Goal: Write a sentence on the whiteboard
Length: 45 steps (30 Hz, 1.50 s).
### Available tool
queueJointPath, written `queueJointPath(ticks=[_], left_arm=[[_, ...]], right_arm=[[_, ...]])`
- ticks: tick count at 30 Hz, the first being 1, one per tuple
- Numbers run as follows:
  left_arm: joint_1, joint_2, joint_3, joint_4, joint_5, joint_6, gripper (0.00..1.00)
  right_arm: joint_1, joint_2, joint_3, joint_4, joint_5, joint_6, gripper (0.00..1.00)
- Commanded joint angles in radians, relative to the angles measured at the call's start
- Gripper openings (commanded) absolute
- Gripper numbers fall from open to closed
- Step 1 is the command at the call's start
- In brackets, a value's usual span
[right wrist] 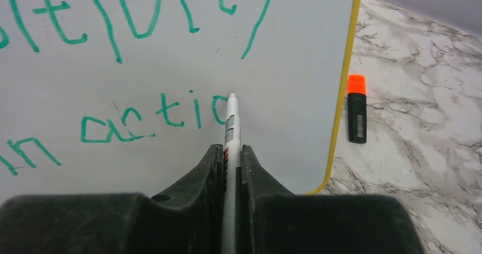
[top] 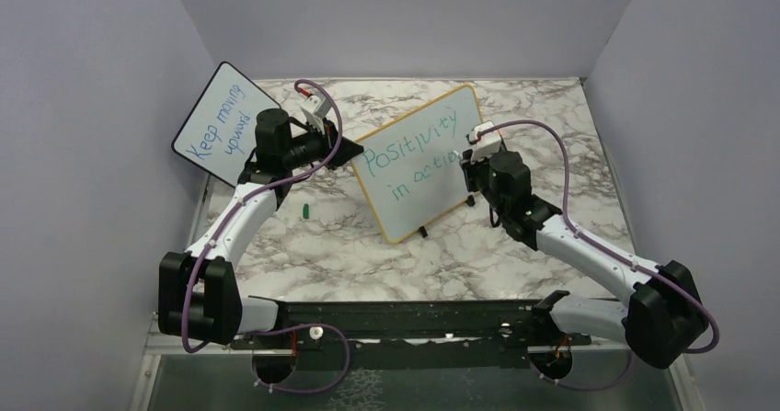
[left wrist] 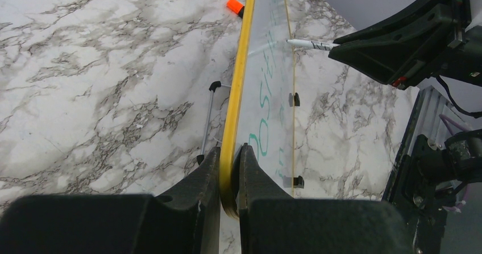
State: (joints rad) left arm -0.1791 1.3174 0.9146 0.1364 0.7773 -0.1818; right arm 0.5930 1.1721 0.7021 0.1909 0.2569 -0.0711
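My right gripper (right wrist: 230, 152) is clamped tight on a white pen (right wrist: 231, 115), its shaft pinched upright between the jaws; the tip meets the whiteboard (right wrist: 284, 66) just right of the last half-round green stroke. The sentence (right wrist: 136, 117) runs in two green lines, "Positivity" above and "in actio" below, the final letter looking unfinished. To the right of the tip there is bare white surface up to the yellow frame; beyond that edge a marker with an orange cap (right wrist: 356, 109) lies on the marble table (top: 478, 245), apart from the frame.

My left gripper (left wrist: 230, 152) is closed on the board's yellow edge at its left side, jaws on both faces. The board stands tilted on small black feet in the middle of the table. A small green cap (top: 305, 211) lies near the left arm; a smaller board (top: 216, 121) leans at the far left wall.
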Motion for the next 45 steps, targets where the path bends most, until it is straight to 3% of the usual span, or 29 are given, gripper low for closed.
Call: queueJointPath(ticks=[1, 26, 45], left_arm=[[-0.013, 0.038, -0.022, -0.118, -0.076, 0.088, 0.0], [-0.013, 0.038, -0.02, -0.123, -0.078, 0.093, 0.0], [-0.013, 0.038, -0.019, -0.124, -0.081, 0.094, 0.0]], right_arm=[[-0.03, -0.014, 0.021, 0.011, -0.009, -0.006, 0.01], [-0.052, 0.04, 0.04, 0.068, -0.042, 0.006, 0.01], [-0.055, 0.01, -0.025, -0.043, -0.039, 0.062, 0.0]])
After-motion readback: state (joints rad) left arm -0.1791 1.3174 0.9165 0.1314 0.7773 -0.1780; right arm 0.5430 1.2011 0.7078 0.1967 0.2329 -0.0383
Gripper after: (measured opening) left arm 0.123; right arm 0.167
